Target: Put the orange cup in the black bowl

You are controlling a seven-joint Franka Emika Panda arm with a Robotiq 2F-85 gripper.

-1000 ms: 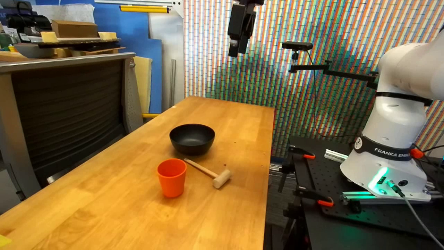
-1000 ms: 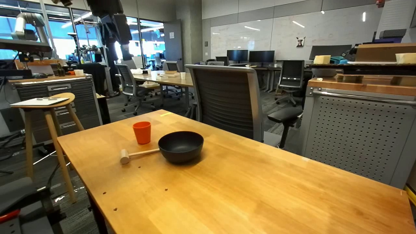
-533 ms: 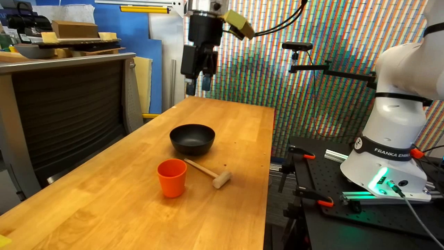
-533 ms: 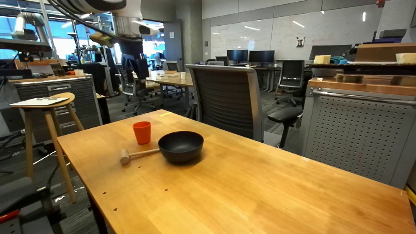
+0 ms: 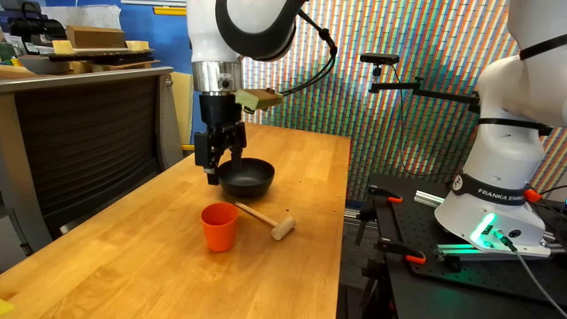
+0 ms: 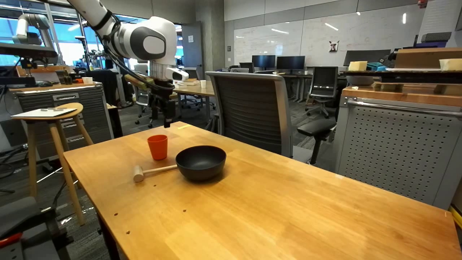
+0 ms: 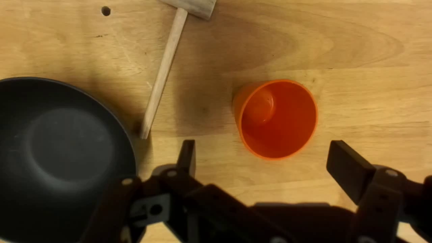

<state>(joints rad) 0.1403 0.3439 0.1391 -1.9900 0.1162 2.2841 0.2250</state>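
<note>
The orange cup (image 5: pixel 219 230) stands upright on the wooden table, and it also shows in an exterior view (image 6: pixel 157 148). The black bowl (image 5: pixel 246 184) stands beside it and looks empty in the wrist view (image 7: pixel 71 145). My gripper (image 5: pixel 224 170) is above the table, pointing down, with its fingers spread and nothing between them. It also shows above and behind the cup in an exterior view (image 6: pixel 161 121). In the wrist view the cup (image 7: pixel 278 125) lies just ahead of the gap between the fingertips (image 7: pixel 263 148), not touching them. The left finger is near the bowl's rim.
A pale wooden mallet (image 5: pixel 283 228) lies on the table (image 5: pixel 155 266), its handle end close to the bowl; it shows in the wrist view (image 7: pixel 165 71) too. An office chair (image 6: pixel 252 112) stands at the table's long edge. A pegboard cart (image 6: pixel 400 151) stands beyond it.
My gripper has come down from high above and swung in over the table, toward the cup and bowl. The cup, bowl and mallet have not moved.
</note>
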